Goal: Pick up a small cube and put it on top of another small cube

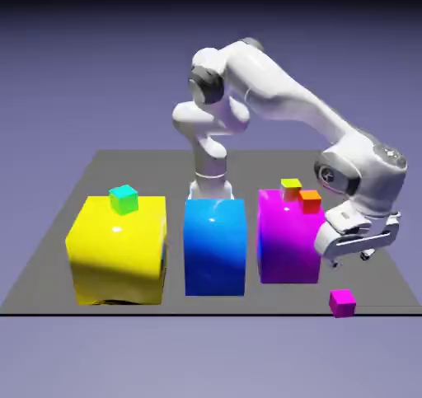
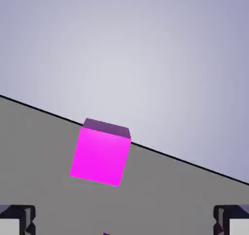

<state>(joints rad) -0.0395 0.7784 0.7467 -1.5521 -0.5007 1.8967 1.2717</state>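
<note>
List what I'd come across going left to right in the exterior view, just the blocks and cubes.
Large yellow block → small cyan cube → large blue block → large magenta block → small yellow-green cube → small orange cube → small magenta cube.
</note>
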